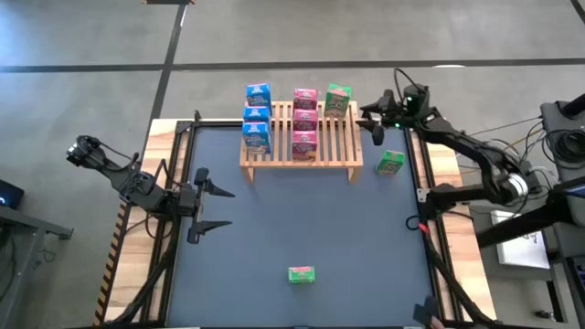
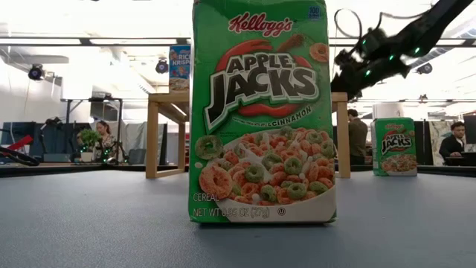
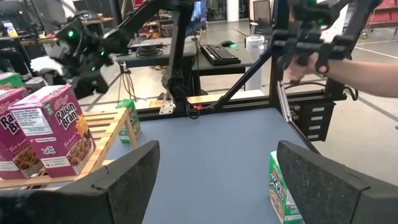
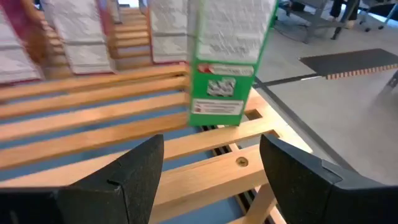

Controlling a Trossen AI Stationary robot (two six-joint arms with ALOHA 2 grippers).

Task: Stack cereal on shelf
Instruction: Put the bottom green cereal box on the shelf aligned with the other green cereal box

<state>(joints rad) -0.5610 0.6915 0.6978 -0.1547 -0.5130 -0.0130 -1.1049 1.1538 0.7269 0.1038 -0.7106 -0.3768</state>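
Seen from above: low light-wood slatted shelf (image 1: 315, 146) at the far side of the dark grey tabletop (image 1: 302, 219), carrying three blue cardboard cereal boxes (image 1: 257, 117) in a column at its left, three pink cardboard cereal boxes (image 1: 304, 119) in a column at centre, and one green cardboard cereal box (image 1: 337, 100) upright at the far right corner. Just off the shelf's right end, on the tabletop, a second green cereal box (image 1: 390, 163); well apart, near the front edge, a third green cereal box (image 1: 301, 274), filling the low view as an upright Apple Jacks carton (image 2: 262, 112). Right gripper (image 1: 377, 122) hovering beside the shelf's right end, close to the green box on the corner, fingers (image 4: 134, 171) spread wide around nothing. Left gripper (image 1: 212, 207) waiting over the tabletop's left side, fingers (image 3: 127, 177) likewise wide apart and empty. Beyond the table, a person's hand (image 3: 297, 68) on the frame.
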